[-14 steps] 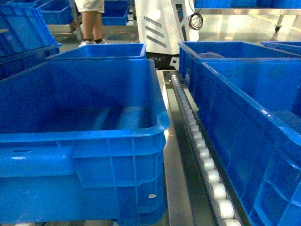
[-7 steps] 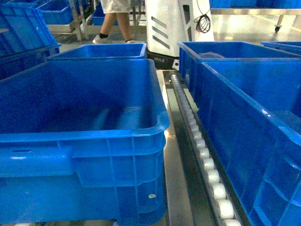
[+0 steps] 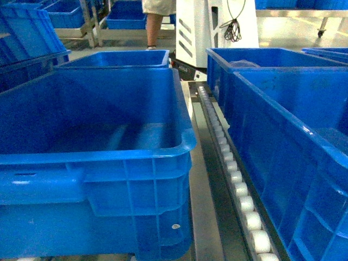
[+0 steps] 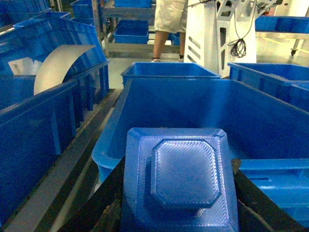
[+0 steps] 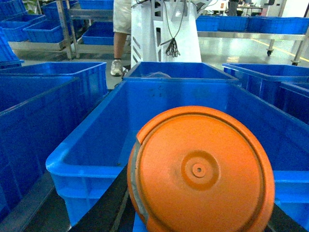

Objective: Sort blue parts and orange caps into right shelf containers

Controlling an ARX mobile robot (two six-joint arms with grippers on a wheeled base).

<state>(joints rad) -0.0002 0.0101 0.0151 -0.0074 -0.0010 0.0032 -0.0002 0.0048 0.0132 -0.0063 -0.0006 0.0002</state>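
In the left wrist view a blue part (image 4: 181, 179), a ribbed rectangular block with a raised octagonal face, fills the lower frame. My left gripper (image 4: 181, 205) is shut on it, with dark fingers (image 4: 104, 203) showing at both sides. Ahead of it stands a large blue crate (image 4: 145, 84). In the right wrist view a round orange cap (image 5: 200, 171) is held upright, and my right gripper (image 5: 193, 215) is shut on it. Behind the cap is another of the containers (image 5: 91, 145). Neither gripper shows in the head view, where one blue crate (image 3: 109, 149) stands on the left and another (image 3: 272, 117) on the right.
A strip of white rollers (image 3: 234, 174) runs between the two rows of crates. More blue crates stand behind and to both sides. A white machine (image 3: 215, 27) with a hanging cable and a person (image 3: 157, 11) are beyond them. A curved grey sheet (image 4: 58, 65) lies in a far-left crate.
The person in the background has walked to the right, and the white machine has shifted right too. The crates look unmoved.
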